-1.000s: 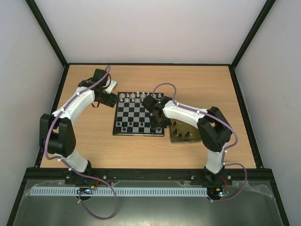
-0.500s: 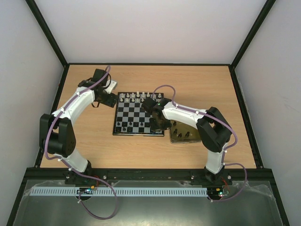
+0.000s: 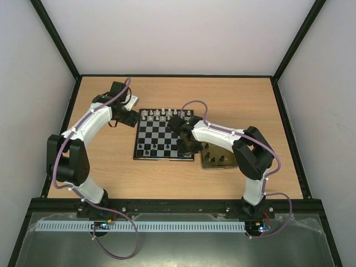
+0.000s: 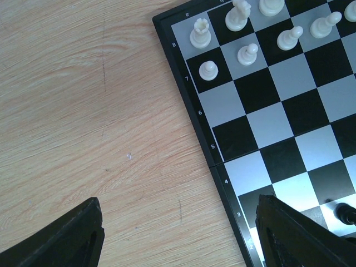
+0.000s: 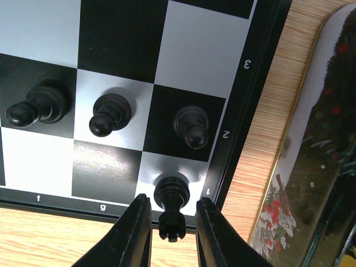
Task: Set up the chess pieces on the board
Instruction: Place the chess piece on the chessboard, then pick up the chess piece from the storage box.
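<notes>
1. The right end effector (image 5: 170,210) is seen w/ fingers slightly apart, straddling a black piece (image 5: 172,192) w/ a rook-like crown. A thin gap shows on each side, so no clamp is judged. The piece stands on the corner sq. of the board (image 5: 247,105) nearest the near & right edges of the tabletop (image 3: 250,100).
2. Risk: if the withdrawal is made off-vertical, the crown could be clipped by a finger & the piece tipped over the rim, which lies just beside that sq.
3. Risk: the black pawn (image 5: 189,125) on the adjoining sq. is near. It could be knocked by a sideways drift, and its row-mates after it.
4. Risk: the tin (image 5: 311,167) sits just beside the board, toward the right edge. It could be nudged by the wrist or forearm & the board shoved w/ it, upsetting pcs already placed.
5. The left end effector (image 4: 179,222) is held wide apart & empty, over the board's rim toward the left edge. White pieces (image 4: 247,53) stand near, along the board's far side, and could be toppled by a low sweep there.
6. Whether the black piece is centred on its sq. can't be told. If it is off-centre, a re-grip may be needed.
</notes>
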`<state>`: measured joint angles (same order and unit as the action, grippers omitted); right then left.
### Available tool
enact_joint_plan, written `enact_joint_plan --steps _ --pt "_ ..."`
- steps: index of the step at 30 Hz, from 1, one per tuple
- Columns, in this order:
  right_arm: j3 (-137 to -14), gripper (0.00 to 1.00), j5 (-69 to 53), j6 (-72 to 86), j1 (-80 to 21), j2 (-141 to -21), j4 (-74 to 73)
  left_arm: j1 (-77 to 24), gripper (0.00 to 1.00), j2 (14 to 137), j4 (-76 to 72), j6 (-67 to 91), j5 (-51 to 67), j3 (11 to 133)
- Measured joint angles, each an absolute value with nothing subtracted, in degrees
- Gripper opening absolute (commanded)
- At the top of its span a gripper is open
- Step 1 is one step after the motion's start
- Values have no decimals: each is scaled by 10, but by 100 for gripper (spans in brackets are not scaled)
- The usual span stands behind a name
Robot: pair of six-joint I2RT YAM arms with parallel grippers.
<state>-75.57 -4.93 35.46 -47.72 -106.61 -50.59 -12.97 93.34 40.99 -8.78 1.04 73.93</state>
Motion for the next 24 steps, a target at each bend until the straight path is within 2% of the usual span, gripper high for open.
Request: enact_joint_plan --steps 16,24 --pt "-787 23 -28 354 -466 -1057 -524 -130 76 933 410 -88 10 739" --pt "-784 23 -36 348 -347 -976 -532 -130 76 933 410 -88 11 738"
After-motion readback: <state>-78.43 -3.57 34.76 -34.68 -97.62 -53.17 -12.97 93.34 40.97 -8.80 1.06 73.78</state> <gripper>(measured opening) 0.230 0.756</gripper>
